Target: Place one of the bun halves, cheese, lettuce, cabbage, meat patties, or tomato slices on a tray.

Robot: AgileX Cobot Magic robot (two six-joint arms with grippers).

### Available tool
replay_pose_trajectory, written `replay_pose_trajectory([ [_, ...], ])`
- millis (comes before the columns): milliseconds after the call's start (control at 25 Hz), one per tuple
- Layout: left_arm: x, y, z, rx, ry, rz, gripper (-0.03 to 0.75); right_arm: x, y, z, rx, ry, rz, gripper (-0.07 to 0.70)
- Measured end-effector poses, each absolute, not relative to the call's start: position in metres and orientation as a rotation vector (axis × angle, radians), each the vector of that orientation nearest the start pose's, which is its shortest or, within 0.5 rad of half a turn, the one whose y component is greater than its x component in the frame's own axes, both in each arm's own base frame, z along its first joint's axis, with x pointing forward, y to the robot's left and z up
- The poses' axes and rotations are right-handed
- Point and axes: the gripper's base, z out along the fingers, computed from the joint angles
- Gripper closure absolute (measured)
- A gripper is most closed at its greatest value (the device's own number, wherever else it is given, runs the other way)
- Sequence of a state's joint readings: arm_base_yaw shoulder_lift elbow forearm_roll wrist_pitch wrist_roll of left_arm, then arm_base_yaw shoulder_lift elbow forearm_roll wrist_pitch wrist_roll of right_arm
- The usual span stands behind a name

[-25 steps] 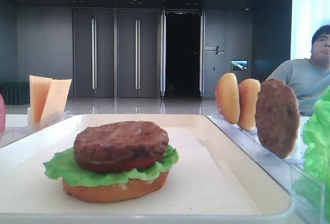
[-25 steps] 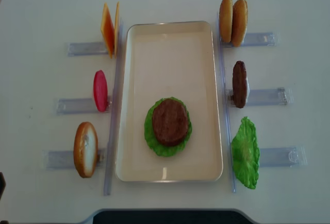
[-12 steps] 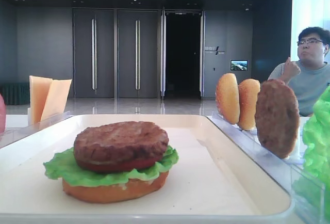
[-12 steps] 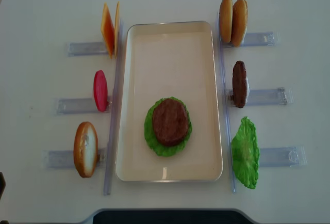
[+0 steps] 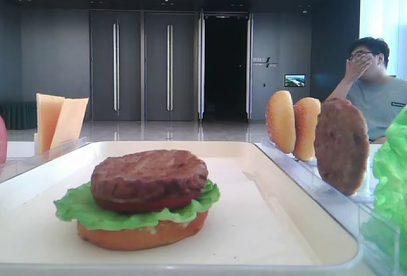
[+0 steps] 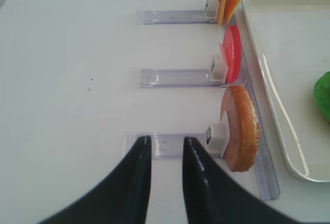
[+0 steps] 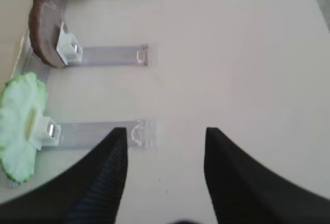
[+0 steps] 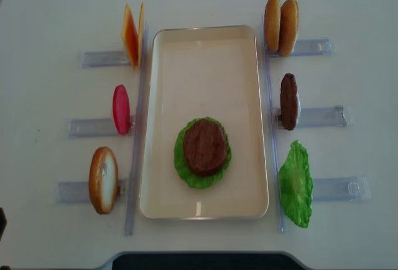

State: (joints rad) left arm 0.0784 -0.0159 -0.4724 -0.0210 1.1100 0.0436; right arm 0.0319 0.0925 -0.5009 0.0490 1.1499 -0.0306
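The cream tray (image 8: 205, 52) holds a stack: a bun half (image 5: 140, 234), lettuce (image 5: 82, 209), a red tomato slice (image 5: 147, 203) and a brown meat patty (image 8: 204, 147) on top. Left of the tray, cheese (image 8: 132, 33), a tomato slice (image 8: 120, 109) and a bun half (image 8: 103, 180) stand in racks. On the right stand two bun halves (image 8: 280, 24), a patty (image 8: 288, 101) and lettuce (image 8: 296, 184). My left gripper (image 6: 166, 141) is mostly closed and empty over the rack beside the bun half (image 6: 240, 128). My right gripper (image 7: 165, 131) is open and empty, beside the lettuce (image 7: 20, 118).
Clear acrylic racks (image 8: 323, 116) flank both long sides of the tray on the white table. A person (image 5: 372, 91) sits beyond the table at the back right. A dark edge (image 8: 199, 260) runs along the table's near side.
My right gripper moved, and so did the person in the background, lifting a hand to the face. Nothing on the table has shifted.
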Motion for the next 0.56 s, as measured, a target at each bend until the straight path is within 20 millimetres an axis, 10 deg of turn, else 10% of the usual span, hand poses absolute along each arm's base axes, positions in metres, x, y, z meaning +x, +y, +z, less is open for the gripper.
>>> replay_pose_trajectory([
  [560, -0.0062, -0.0022, 0.2656, -0.035, 2.105, 0.048, 0.556, -0.0096, 0.0038, 0.2702, -0.074, 2.118, 0.058, 0.323],
])
